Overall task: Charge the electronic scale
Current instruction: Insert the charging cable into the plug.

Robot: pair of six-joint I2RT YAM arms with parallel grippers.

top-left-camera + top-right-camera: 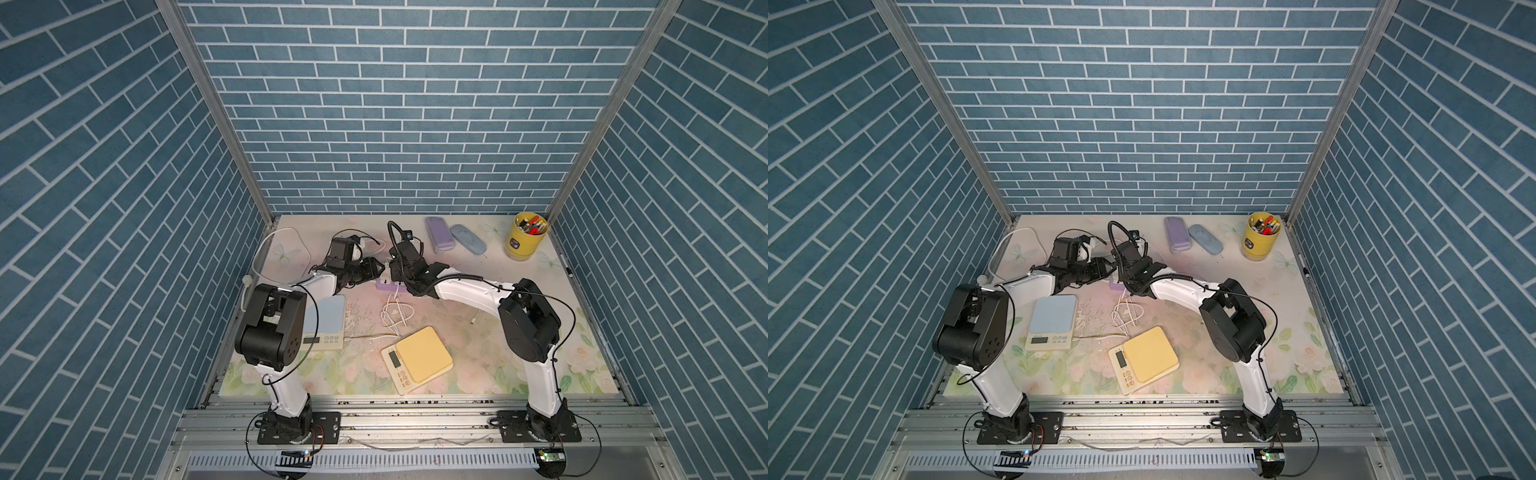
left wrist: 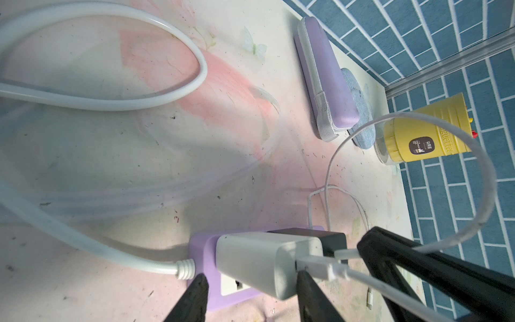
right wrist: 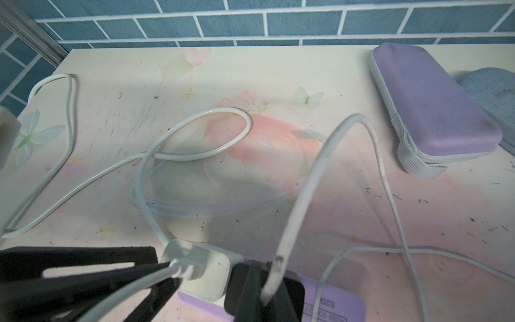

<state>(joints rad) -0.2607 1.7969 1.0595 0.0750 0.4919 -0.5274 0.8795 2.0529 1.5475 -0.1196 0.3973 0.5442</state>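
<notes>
Blue scale (image 1: 1054, 316): sitting front-left, a thin cord (image 1: 1096, 336) leaving its side.
Yellow scale (image 1: 422, 353): lying front-centre, well apart from both grippers.
Right gripper (image 3: 264, 298): pinching a white cable (image 3: 303, 178) by its end, just beside the black adapter (image 2: 331, 239).
Left gripper (image 2: 250, 278): straddling the white adapter (image 2: 256, 259) on the purple power strip (image 2: 203, 251), jaws partway apart; I cannot tell whether it is clamping.

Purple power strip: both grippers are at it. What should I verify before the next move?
1. Grip: right gripper shut on the white cable near its plug: ok.
2. Seating: that plug in the black adapter: cannot tell.
3. Brace: left gripper straddles the white charger on the power strip; contact: cannot tell.
4. Charger: second cable plugged in: ok.
5. Load: no cable reaches the yellow scale: not ok.
6. Other: thin cable reaches the blue scale at its side: ok.
</notes>
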